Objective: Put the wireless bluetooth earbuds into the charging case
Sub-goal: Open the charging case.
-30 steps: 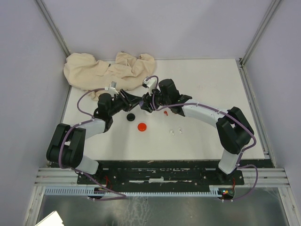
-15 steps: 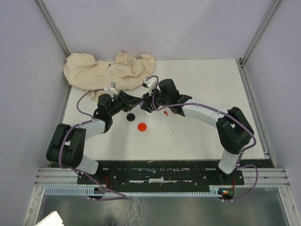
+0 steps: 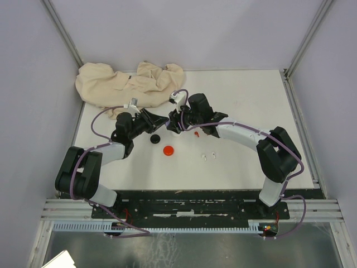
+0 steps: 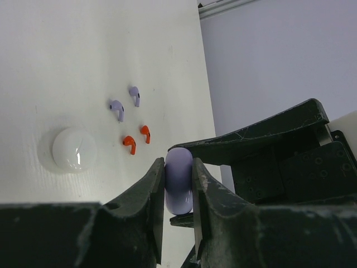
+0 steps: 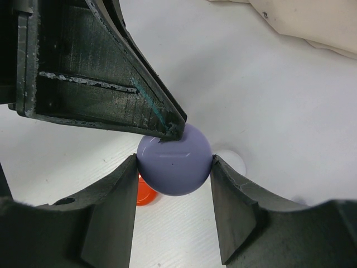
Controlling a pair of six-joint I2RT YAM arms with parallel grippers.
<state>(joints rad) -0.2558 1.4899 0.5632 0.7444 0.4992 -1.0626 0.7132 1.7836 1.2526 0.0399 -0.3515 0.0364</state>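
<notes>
White tabletop point(image 3: 251, 100) holds purple earbuds point(image 4: 116, 107) and red earbuds point(image 4: 129, 144), apart from the purple charging case point(image 5: 174, 159). Right gripper point(image 5: 174, 173) clasps its rim, left gripper point(image 4: 178, 170) pinches its faces; seemingly lifted, the slick case could squirt free under both squeezes.

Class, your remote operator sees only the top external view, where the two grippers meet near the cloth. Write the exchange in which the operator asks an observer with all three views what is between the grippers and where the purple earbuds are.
Operator: What is between the grippers?
Observer: A purple round case. The right gripper clamps its rim, and the left gripper pinches its flat faces.
Operator: Are the purple earbuds in it?
Observer: Not yet. Two purple earbuds lie loose on the table, beside two red earbuds.
</notes>
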